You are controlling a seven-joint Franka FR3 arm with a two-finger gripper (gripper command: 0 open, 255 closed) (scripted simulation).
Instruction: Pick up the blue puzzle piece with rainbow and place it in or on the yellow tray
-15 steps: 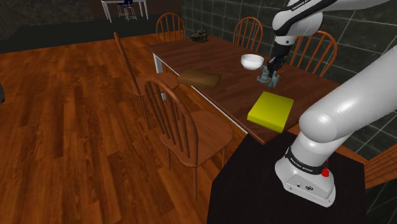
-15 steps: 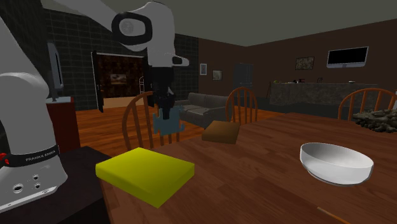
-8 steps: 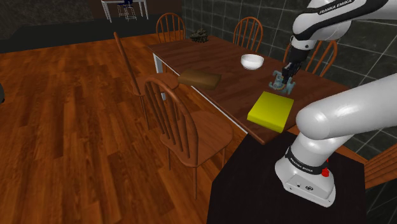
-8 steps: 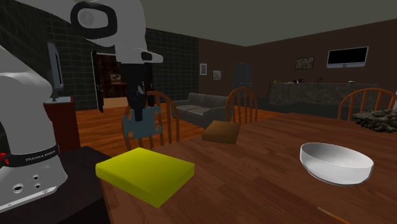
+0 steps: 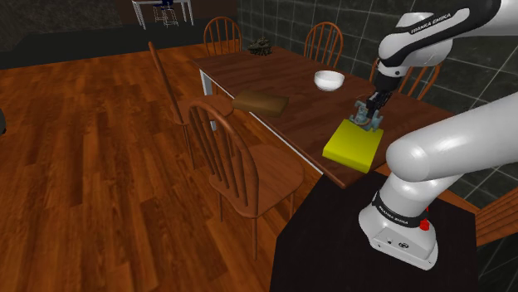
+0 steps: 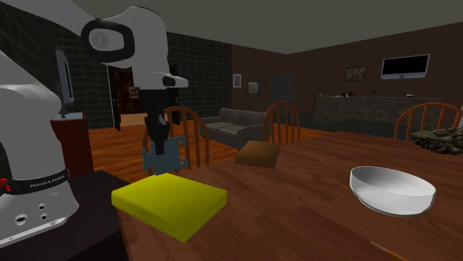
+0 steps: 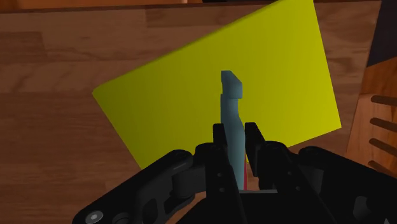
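Note:
My gripper (image 5: 370, 109) (image 6: 158, 141) (image 7: 234, 143) is shut on the blue puzzle piece (image 5: 365, 116) (image 6: 163, 156) (image 7: 232, 124), which hangs edge-on between the black fingers. The piece hovers just above the far edge of the yellow tray (image 5: 354, 144) (image 6: 171, 202) (image 7: 191, 108), a flat yellow slab lying on the wooden table (image 5: 299, 108) near the stand. From the wrist, the tray spreads directly beneath the piece.
A white bowl (image 5: 329, 80) (image 6: 392, 190) stands farther along the table, and a brown board (image 5: 261, 103) (image 6: 257, 153) lies at the table's edge. Wooden chairs (image 5: 241, 166) ring the table. A dark wall lies behind.
The arm has carried the puzzle piece from beside the bowl toward the stand and lowered it; it now hangs over the yellow tray's far edge.

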